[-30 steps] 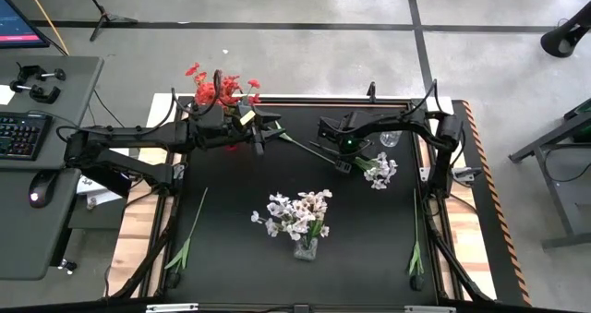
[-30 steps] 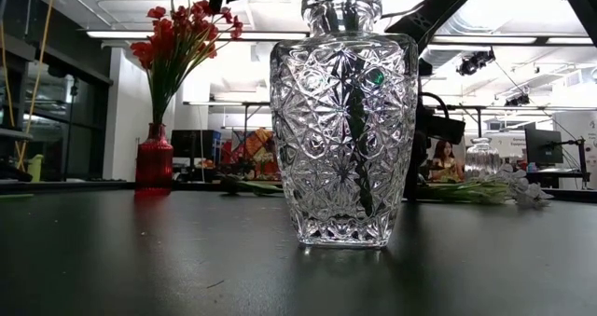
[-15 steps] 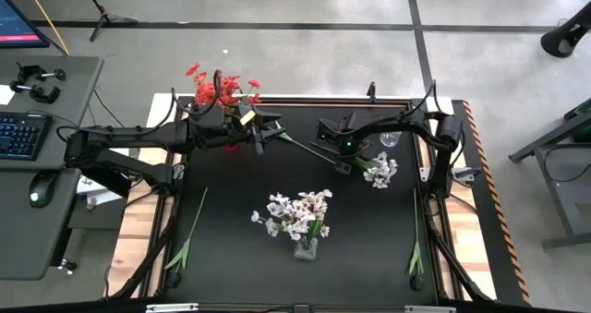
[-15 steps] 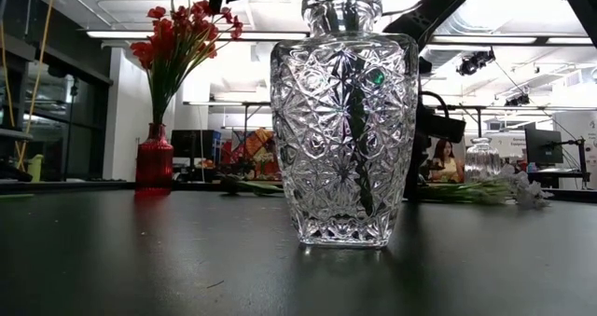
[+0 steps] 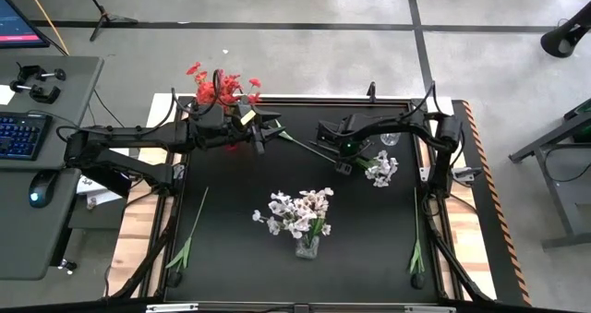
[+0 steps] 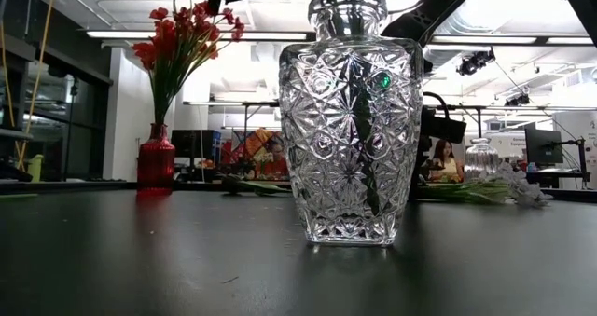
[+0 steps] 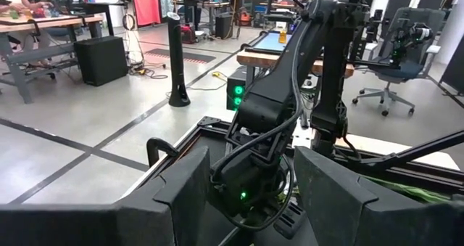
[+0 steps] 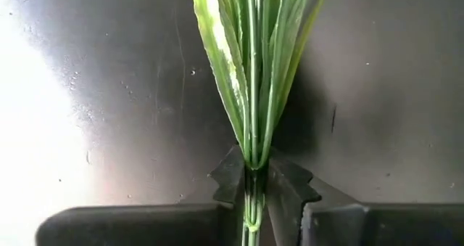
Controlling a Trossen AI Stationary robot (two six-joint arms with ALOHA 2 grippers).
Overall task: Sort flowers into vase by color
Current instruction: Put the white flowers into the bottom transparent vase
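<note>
Green stems of a white flower spray (image 8: 250, 72) are pinched in the right pincer (image 8: 254, 184), low over the black tabletop (image 5: 231, 211). Beyond it, white blossoms (image 5: 380, 168) lie flat. The left pincer (image 5: 268, 128) is spread near the red vase (image 6: 156, 156).

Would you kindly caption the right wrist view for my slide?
Right tool shut on a green flower stem above the dark table.

grey concrete floor (image 5: 305, 59) with dark lines; side desk (image 5: 51, 147) with keyboard (image 5: 20, 133).
</note>
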